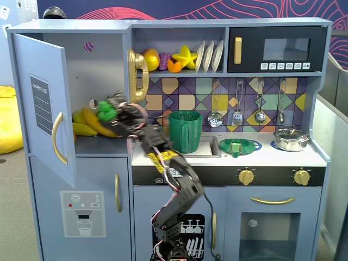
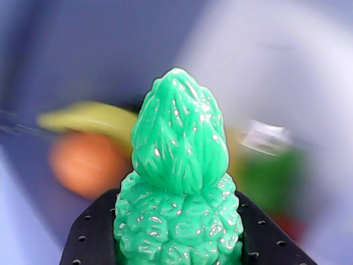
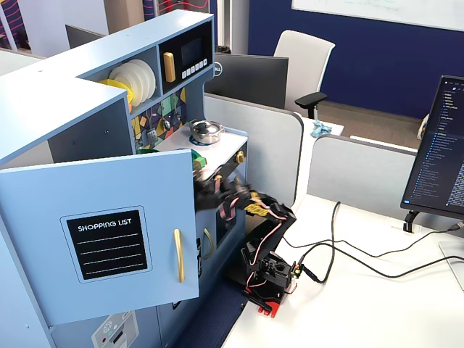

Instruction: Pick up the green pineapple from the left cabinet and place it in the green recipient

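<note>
The green pineapple [image 2: 179, 187] sits clamped in the gripper [image 1: 111, 110], crown up in the wrist view; the black jaws press its bumpy body on both sides; the gripper is at the mouth of the left cabinet [image 1: 43, 103], door open, bananas [image 1: 87, 124] behind; the green recipient [image 1: 185, 130] stands in the sink.

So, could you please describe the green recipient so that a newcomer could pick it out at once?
In a fixed view, find the toy kitchen's countertop under the tiled backsplash. The green recipient stands upright in the sink. It is tall, dark green and ribbed, unlike the shallow green dish lying flat to its right.
</note>
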Available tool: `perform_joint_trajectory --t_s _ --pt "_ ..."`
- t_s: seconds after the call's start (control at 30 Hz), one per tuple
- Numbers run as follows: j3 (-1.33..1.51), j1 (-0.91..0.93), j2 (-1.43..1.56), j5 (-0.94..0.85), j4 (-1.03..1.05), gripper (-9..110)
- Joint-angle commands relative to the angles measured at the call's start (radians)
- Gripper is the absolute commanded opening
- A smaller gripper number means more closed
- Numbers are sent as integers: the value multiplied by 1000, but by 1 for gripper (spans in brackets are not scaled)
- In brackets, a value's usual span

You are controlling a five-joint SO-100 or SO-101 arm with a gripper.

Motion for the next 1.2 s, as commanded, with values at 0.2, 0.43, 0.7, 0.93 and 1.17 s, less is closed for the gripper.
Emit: perform_joint_trajectory --t_s 0.2,0.43,0.7,0.93,1.17 --pt "-357 451 -32 123 161 0" --pt "-604 704 -344 291 69 0" --pt "-623 799 -577 370 -91 0" --pt "-661 838 -723 443 -101 19" --pt "-646 845 -749 483 -114 27"
